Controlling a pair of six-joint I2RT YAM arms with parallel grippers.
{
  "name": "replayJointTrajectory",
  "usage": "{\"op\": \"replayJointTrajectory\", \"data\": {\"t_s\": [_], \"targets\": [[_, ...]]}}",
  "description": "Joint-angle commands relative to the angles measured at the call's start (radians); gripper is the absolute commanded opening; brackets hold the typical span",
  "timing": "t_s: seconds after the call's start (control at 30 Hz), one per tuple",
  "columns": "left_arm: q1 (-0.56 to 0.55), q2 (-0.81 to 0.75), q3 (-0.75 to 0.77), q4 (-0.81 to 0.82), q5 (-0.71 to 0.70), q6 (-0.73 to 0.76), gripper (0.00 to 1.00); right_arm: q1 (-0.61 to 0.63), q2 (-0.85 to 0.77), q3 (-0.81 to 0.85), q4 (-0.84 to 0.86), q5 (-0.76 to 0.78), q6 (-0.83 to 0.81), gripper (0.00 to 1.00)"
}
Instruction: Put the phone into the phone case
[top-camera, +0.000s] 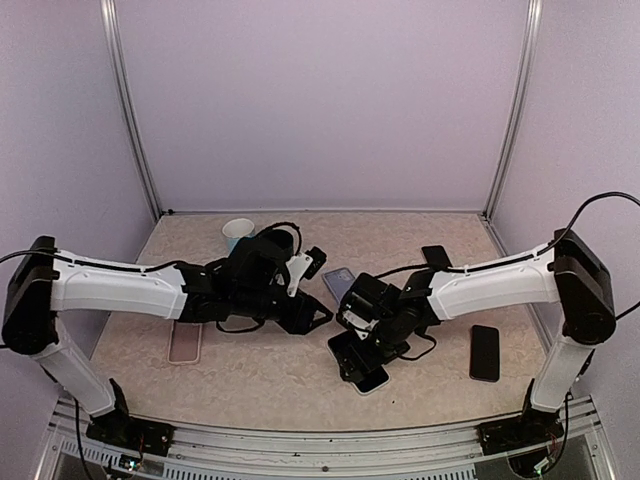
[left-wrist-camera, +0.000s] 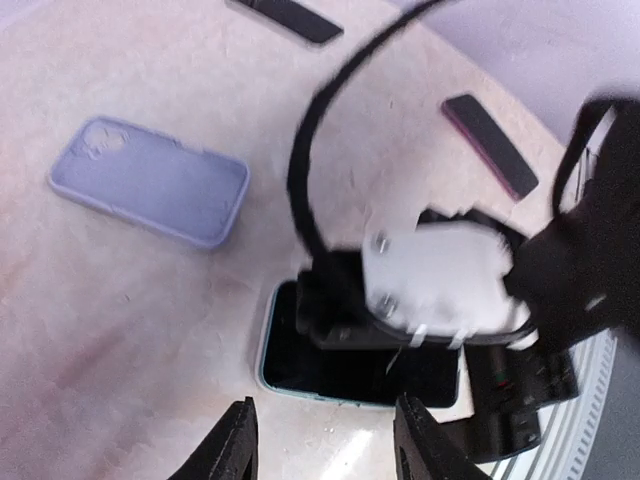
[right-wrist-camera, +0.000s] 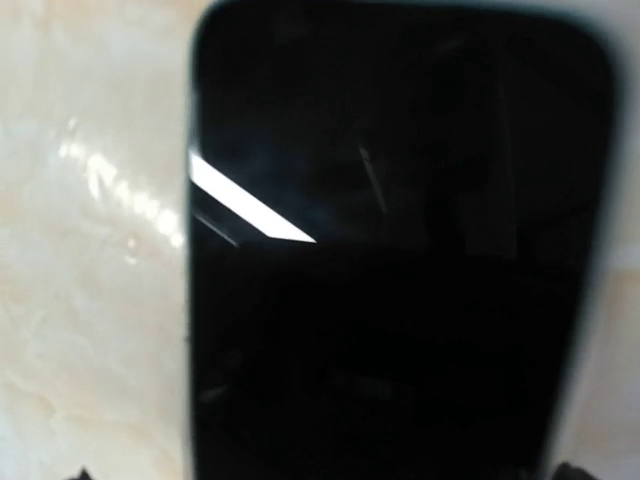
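The phone (left-wrist-camera: 300, 372), black screen up with a pale teal rim, lies flat on the table near the front (top-camera: 373, 380). It fills the right wrist view (right-wrist-camera: 400, 300). My right gripper (top-camera: 362, 355) hovers just over it, open, with only the fingertips (right-wrist-camera: 568, 472) showing at the bottom corners. The lilac phone case (left-wrist-camera: 150, 182) lies empty, hollow side up, a little behind the phone (top-camera: 338, 283). Left of the phone my left gripper (left-wrist-camera: 328, 450) is open with nothing between its fingers (left-wrist-camera: 236, 448), and it points at the phone (top-camera: 312, 316).
A pink phone (top-camera: 185, 341) lies at the left. One black phone (top-camera: 484, 352) lies at the right and another (top-camera: 436, 255) at the back right. A paper cup (top-camera: 238, 232) stands at the back. Cables loop off both wrists.
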Motion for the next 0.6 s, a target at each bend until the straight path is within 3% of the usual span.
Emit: {"op": "replayJointTrajectory", "data": {"t_s": [0.0,0.57], "targets": [[0.029,-0.075,-0.005,-0.036,-0.060,-0.026,0.49,0.030,0.064,0.052,-0.083,0.057,0.039,0.99],[0.042,-0.168,-0.105,-0.019,-0.102,-0.037,0.50,0.067,0.224,0.162,-0.199,0.169,0.019,0.96]]}}
